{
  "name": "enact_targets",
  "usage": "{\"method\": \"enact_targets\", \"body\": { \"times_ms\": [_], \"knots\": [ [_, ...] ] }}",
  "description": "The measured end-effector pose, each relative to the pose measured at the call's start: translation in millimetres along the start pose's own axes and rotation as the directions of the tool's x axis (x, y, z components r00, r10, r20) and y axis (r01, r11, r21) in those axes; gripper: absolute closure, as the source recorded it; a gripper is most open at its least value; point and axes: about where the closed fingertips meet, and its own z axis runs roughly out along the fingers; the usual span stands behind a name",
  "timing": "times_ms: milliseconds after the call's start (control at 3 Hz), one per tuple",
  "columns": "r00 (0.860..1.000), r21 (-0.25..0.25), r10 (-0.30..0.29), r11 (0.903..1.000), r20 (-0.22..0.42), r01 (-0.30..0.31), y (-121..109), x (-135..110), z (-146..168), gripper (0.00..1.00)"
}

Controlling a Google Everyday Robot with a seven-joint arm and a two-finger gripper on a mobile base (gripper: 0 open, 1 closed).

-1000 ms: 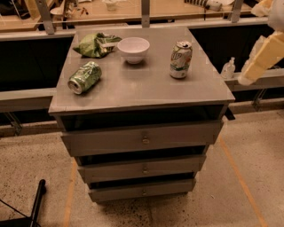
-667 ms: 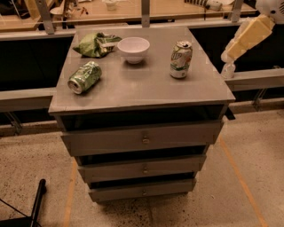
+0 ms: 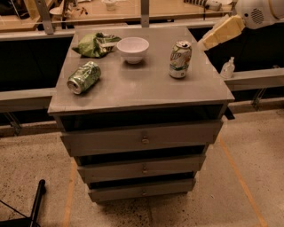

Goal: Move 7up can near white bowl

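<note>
While tool [image 3: 209, 41] hangs beside 7up can [image 3: 180, 59], arm [image 3: 259, 13] cropped.

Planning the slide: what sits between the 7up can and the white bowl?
Only bare tabletop, in the camera view; the gripper hovers right of the 7up can.

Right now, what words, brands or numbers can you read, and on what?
On the 7up can: label print too blurred to read.
On the green dented can: print unreadable.
On the green foil bag: nothing legible.
On the gripper, upper right beyond the 7up can: no markings seen.
</note>
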Motion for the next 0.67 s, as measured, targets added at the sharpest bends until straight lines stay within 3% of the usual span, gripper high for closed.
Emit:
{"method": "enact_targets", "body": {
  "times_ms": [333, 667],
  "knots": [
    [0.999, -0.001, 0.02, 0.9998, 0.038, -0.02, 1.4, -1.5, 4.6, 0.0],
    [0.985, -0.028, 0.1, 0.9949, 0.144, -0.097, 16.5, 2.9, 34.6, 0.0]
  ]
}}
